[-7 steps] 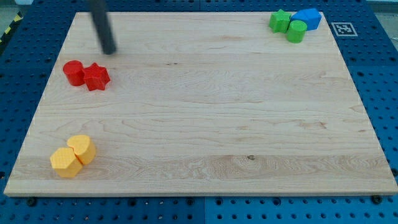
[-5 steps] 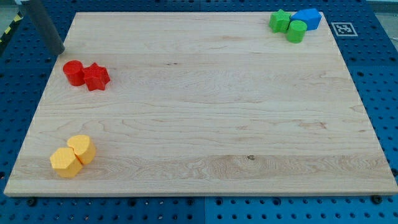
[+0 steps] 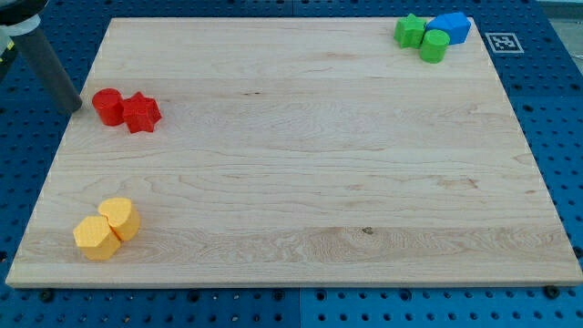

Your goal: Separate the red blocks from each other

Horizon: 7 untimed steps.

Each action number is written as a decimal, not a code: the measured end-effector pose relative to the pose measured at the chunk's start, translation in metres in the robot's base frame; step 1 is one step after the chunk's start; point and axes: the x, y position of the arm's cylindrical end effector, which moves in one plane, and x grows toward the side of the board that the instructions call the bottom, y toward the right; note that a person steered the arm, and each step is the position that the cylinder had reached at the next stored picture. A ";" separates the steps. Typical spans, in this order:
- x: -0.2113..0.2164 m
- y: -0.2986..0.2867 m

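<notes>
A red cylinder [image 3: 107, 106] and a red star [image 3: 141, 112] sit touching each other near the left edge of the wooden board [image 3: 301, 164], the cylinder on the left. My tip [image 3: 74, 106] is just off the board's left edge, a short way left of the red cylinder and level with it, not touching it.
Two yellow blocks [image 3: 107, 228] sit together at the bottom left. A green star [image 3: 409, 31], a green cylinder [image 3: 434, 46] and a blue block [image 3: 452, 27] cluster at the top right. A marker tag [image 3: 502, 42] lies right of the board.
My tip has moved from above the red star, leftward past the board's edge and then toward the camera, now level with the red cylinder. The blocks have not moved.
</notes>
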 end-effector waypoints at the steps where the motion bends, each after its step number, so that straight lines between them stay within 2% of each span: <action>1: 0.002 0.009; 3: 0.006 0.063; 5: 0.043 0.108; 7: 0.044 0.159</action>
